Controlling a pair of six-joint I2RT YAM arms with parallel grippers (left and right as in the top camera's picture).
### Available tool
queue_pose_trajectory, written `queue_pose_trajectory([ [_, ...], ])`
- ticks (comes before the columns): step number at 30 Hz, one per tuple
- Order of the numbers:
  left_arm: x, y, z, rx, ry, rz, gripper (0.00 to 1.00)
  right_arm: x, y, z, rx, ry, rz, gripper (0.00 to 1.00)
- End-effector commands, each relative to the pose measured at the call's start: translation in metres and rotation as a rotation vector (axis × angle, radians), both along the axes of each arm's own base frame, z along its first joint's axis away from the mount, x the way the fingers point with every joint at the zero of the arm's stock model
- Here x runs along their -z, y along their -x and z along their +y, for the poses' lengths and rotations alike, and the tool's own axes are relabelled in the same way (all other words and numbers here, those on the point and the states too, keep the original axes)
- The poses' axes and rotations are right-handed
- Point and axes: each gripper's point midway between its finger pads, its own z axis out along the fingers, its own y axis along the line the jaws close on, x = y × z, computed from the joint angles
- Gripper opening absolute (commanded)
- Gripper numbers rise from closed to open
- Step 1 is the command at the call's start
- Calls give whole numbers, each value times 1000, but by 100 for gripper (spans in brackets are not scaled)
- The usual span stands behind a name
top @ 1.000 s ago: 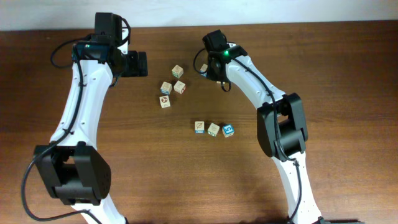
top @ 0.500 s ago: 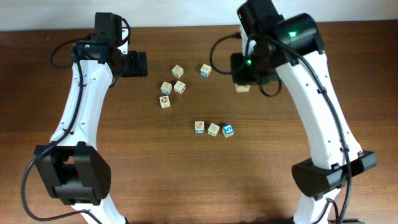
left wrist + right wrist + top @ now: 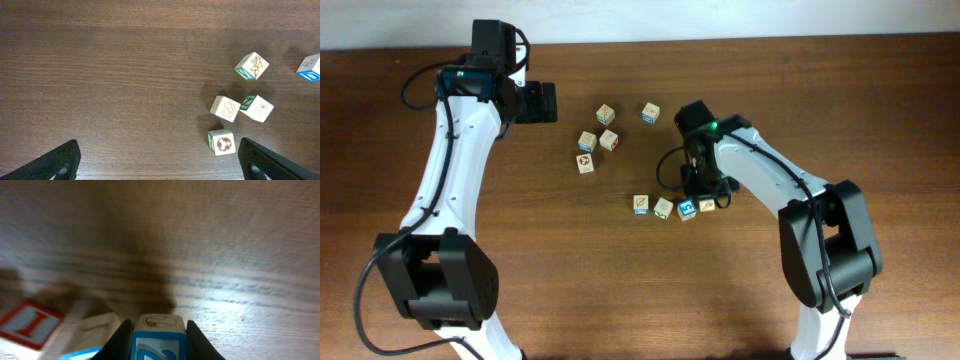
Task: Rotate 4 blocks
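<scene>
Table: a dark brown wooden table is carrying everything.
Right gripper: the black right gripper is pointing down at one end of the near row. Its fingers are drawn in partway and pinching a cube from both sides.
Held cube: a small pale-wood picture cube with a blue-and-white face is sitting clamped between the jaws, beige top side showing a thin line drawing. I cannot tell whether it is resting on the wood.
Near row: a pale-wood cube with a bright blue top is lying just beside the held one. Next in line are a pale-wood cube with a plain beige top and a pale-wood cube with a small orange mark, all close together.
Further back: a loose cluster of five similar pale-wood cubes is sitting well apart from the row, one of them off to the side.
Left gripper: the black left gripper is hovering beside that cluster. Its jaws are spread wide, with bare wood and a cube showing between them.
Far edge: a white wall strip is showing beyond the table.
</scene>
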Motion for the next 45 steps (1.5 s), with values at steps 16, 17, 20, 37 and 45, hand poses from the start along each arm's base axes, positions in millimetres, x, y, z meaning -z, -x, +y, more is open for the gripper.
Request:
queue_pose_trajectory([
  [16,0,-4,1,-18,-1,-5,99,1,18,30,207,-191,93,32],
  [17,0,-4,1,-18,0,-5,99,1,21,29,185,-185,104,32],
  [20,0,-4,1,-18,-1,-5,99,1,29,27,147,-174,134,42],
  [37,0,-4,1,-18,-1,-5,99,-118,44,-4,229,-147,-124,42],
  [45,0,-4,1,-18,-1,-5,99,-17,61,17,358,-235,25,25],
])
